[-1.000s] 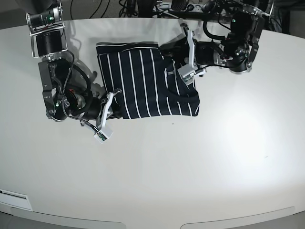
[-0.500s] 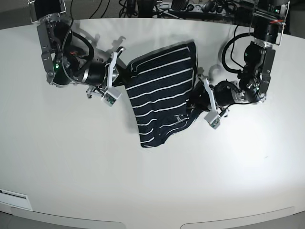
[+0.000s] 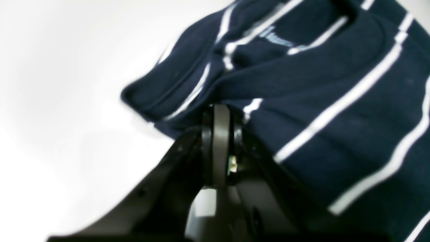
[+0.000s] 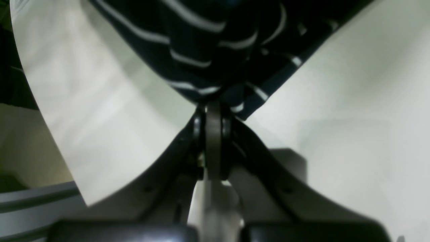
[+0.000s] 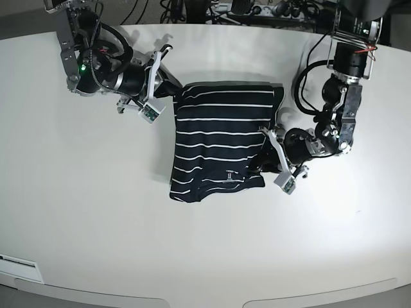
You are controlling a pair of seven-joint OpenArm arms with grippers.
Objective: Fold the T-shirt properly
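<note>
The dark navy T-shirt (image 5: 221,135) with thin white stripes lies folded into a rough rectangle in the middle of the white table, stripes running left to right. My right gripper (image 5: 173,95) is on the left in the base view, shut on the shirt's far left corner; the right wrist view shows it (image 4: 213,107) pinching the cloth (image 4: 208,43). My left gripper (image 5: 262,163) is on the right in the base view, shut on the shirt's near right edge. The left wrist view shows it (image 3: 220,116) closed on a fold of the shirt (image 3: 319,101), near the collar label (image 3: 268,32).
The white table (image 5: 192,256) has a rounded front edge. Cables and dark equipment (image 5: 212,9) run along the back edge. A small printed label (image 5: 19,262) sits at the front left edge.
Both arms have swung the shirt round about a quarter turn. The right arm moved from the near left to the far left, the left arm from the back to the near right. The shirt has settled flatter.
</note>
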